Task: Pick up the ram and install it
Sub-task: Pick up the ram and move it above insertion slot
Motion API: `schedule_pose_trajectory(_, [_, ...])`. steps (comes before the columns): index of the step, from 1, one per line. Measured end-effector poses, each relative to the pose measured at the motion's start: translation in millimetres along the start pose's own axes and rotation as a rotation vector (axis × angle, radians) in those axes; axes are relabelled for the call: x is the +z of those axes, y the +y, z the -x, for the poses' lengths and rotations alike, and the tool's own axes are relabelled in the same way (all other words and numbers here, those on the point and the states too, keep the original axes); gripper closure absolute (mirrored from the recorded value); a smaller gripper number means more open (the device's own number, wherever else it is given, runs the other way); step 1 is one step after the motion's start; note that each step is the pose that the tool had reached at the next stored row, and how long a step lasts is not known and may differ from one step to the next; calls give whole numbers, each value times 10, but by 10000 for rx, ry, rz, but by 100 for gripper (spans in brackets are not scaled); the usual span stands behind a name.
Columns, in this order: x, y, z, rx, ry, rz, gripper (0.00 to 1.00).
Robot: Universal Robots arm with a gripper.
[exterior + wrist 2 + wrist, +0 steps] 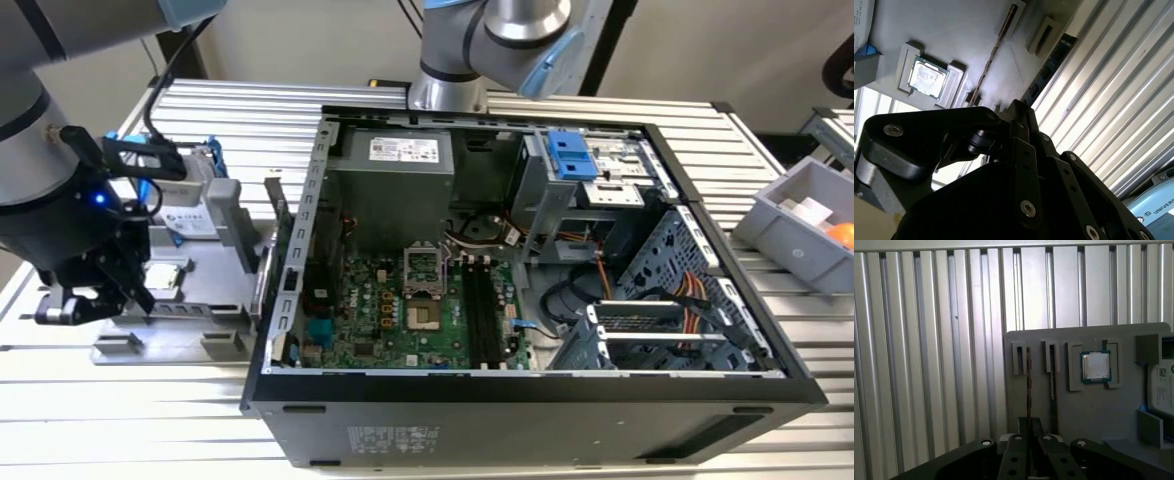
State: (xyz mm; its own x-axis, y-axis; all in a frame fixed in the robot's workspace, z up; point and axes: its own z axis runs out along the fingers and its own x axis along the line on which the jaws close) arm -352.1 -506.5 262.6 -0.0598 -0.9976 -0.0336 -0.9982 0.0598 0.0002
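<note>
The gripper (1029, 423) has its fingers (1017, 440) drawn in until only a sliver of gap is left; the ram (1028, 385) runs straight into that gap, so I judge it pinched between them, though the pads' actual bite is hidden and the gripper body covers how far along the stick the hold sits. In the second wrist view the ram (1051, 67) leads to the same fingertips. It is out of its slot, held in the air above the grey fixture plate (1089, 412); the plate lies on the ribbed table (929, 365), to the exterior view's left of the open computer case (534, 395).

The step in hand looks like the pick. Doing it well means lifting the stick straight up and away from the slot with no twist, since so thin a board would likely flex or catch if tilted; the grip wants to sit square on the flat faces and clear of the second stick (1052, 382), which stands just beside it in the neighbouring slot. The processor chip (1096, 365) and the hard drive (1161, 385) sit further along the plate, apart from the jaws.

The ram is long, flat and very thin; edge-on it reads as a brownish line, while at an angle its face shows dark blue-black with faint markings.
</note>
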Motion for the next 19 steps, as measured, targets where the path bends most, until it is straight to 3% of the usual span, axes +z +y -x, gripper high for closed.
schedule_pose_trajectory(19, [-105,0,4,0,0,0,100])
